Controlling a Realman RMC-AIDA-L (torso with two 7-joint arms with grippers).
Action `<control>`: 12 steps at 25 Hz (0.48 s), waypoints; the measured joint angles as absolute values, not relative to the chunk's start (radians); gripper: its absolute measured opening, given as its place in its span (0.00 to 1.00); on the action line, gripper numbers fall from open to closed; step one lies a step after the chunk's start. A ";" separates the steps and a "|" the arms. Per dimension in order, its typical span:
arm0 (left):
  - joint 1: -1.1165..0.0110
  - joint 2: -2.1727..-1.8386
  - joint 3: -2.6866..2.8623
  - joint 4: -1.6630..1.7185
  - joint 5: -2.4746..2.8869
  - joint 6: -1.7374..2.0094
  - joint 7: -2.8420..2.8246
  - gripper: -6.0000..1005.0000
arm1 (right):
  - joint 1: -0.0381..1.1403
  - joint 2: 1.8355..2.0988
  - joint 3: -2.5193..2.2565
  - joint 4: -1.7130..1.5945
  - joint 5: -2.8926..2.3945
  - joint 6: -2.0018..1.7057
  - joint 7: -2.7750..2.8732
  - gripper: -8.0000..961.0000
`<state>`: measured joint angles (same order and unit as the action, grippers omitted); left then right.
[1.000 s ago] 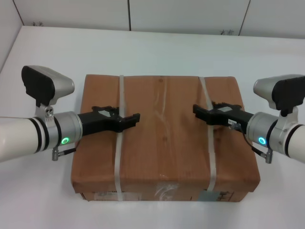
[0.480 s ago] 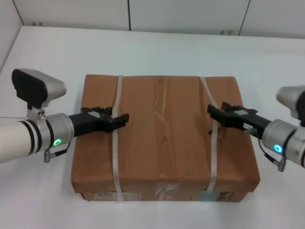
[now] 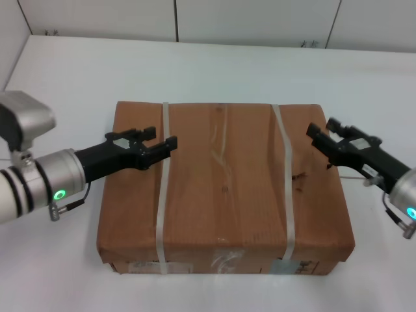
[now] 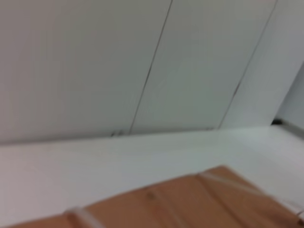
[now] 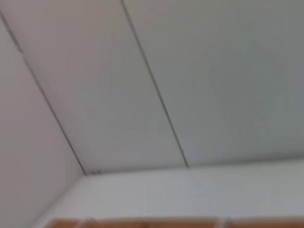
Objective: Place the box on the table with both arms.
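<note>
The box [image 3: 224,188] sits flat on the white tabletop [image 3: 214,65], and nothing is holding it. A second ago both arms reached well in over the top of the box, with each pincer close to one of the two white straps. Now both have pulled back toward the sides. The left pincer [image 3: 162,148] hangs over the left part of the box top, right beside the left strap [image 3: 162,188], and its black fingers look to be apart with nothing between them. The right pincer [image 3: 320,136] has gone farther out and is over the right edge of the box, past the right strap [image 3: 286,188]; whether it is open or closed cannot be told from here. The box itself has not moved while the arms backed away. That likely means the box has already been put down, and all that is left is for the arms to get clear of it. On the front side of the box, the side nearest the robot, there is clear tape and some labels [image 3: 296,266] with dark print, but the writing is too small to read and no brand can be made out. The wrist views show only the box top, the tabletop and the wall behind.
</note>
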<state>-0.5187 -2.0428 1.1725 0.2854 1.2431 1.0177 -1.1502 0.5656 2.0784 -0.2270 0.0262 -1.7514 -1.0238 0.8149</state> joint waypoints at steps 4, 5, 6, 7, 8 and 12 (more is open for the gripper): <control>-0.462 -2.034 1.171 0.339 1.228 1.187 -1.125 0.60 | 0.511 2.076 -0.254 -0.017 -1.766 -1.275 0.717 0.60; -0.451 -2.027 1.171 0.350 1.227 1.263 -1.124 0.60 | 0.505 2.074 -0.278 -0.039 -1.781 -1.329 0.713 0.60; -0.444 -2.019 1.172 0.356 1.230 1.342 -1.124 0.60 | 0.504 2.070 -0.308 -0.069 -1.798 -1.371 0.723 0.60; -0.443 -2.016 1.173 0.357 1.230 1.364 -1.124 0.60 | 0.506 2.069 -0.342 -0.119 -1.826 -1.406 0.760 0.60; -0.445 -2.008 1.178 0.359 1.233 1.430 -1.119 0.60 | 0.510 2.067 -0.374 -0.169 -1.852 -1.432 0.807 0.60; -0.456 -1.981 1.186 0.370 1.263 1.584 -1.092 0.59 | 0.536 2.065 -0.534 -0.395 -1.948 -1.570 1.046 0.61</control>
